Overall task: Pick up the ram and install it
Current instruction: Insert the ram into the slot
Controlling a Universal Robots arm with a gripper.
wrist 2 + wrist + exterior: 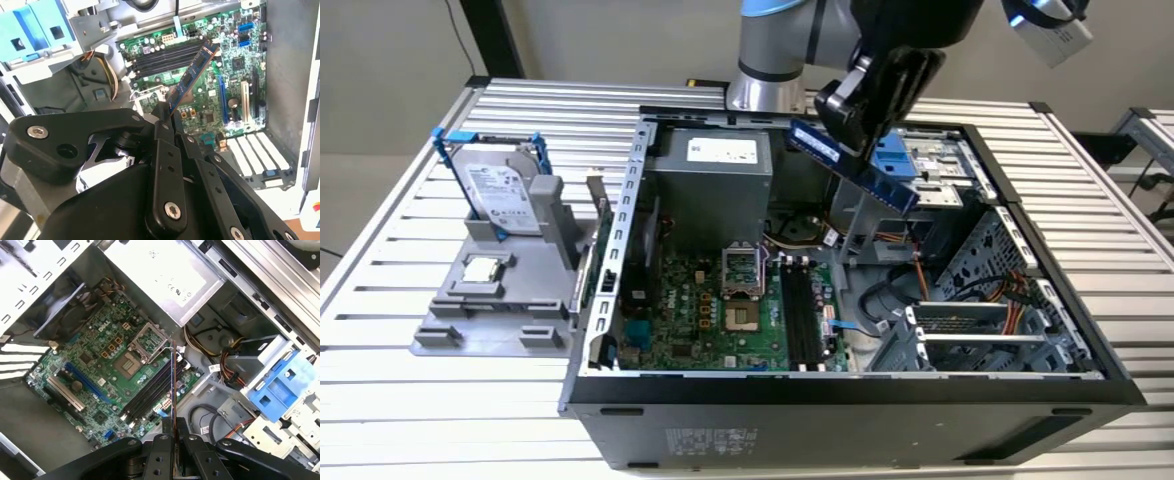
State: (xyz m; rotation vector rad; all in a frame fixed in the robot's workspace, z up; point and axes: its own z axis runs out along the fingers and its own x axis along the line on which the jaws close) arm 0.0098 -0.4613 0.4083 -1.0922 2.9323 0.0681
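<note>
My gripper is shut on the ram, a long blue-green stick with black chips, and holds it tilted in the air above the open computer case. In the second wrist view the ram juts out from between the black fingers over the green motherboard. The first wrist view looks at the ram edge-on, with my gripper clamped at its near end. Below lie the motherboard's long black slots, which also run side by side in the exterior view.
The open case has a grey power supply, a blue drive bracket and orange cables inside. On the exterior view's left, a grey stand holds a hard drive in a blue frame and a square processor chip.
</note>
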